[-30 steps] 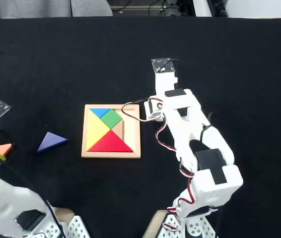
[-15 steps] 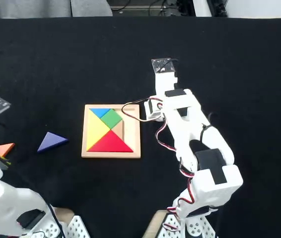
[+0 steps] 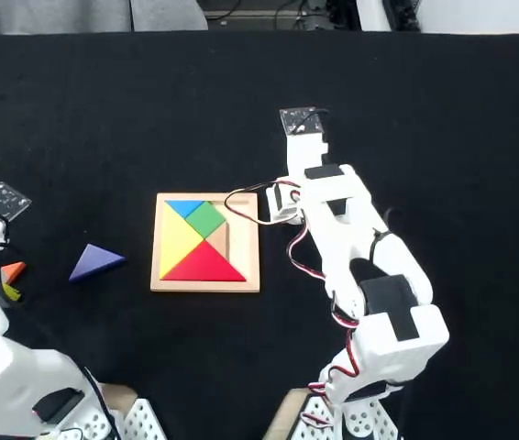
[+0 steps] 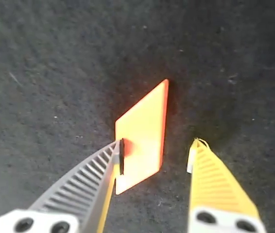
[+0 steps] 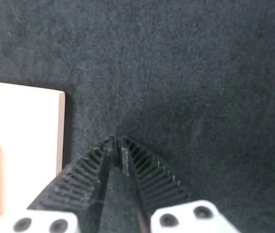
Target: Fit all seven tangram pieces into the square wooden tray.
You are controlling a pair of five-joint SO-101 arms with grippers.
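Left gripper (image 4: 157, 150) wide astride the orange piece (image 4: 142, 131), one finger touching its edge: I read that as lined up to pinch. Violet triangle (image 3: 94, 262) lies at 9 o'clock of the tray (image 3: 251, 247), orange piece beyond it. Right gripper (image 5: 117, 145), closed and empty, rests at 3 o'clock, clear.

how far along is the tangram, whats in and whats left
Done: five pieces lie in the tray: blue, green, yellow, red and wood-coloured, with bare wood on its right side. In hand: the open left tool straddles the orange piece. Left: that piece and the purple triangle on the cloth. The right tool sits shut beside the tray.
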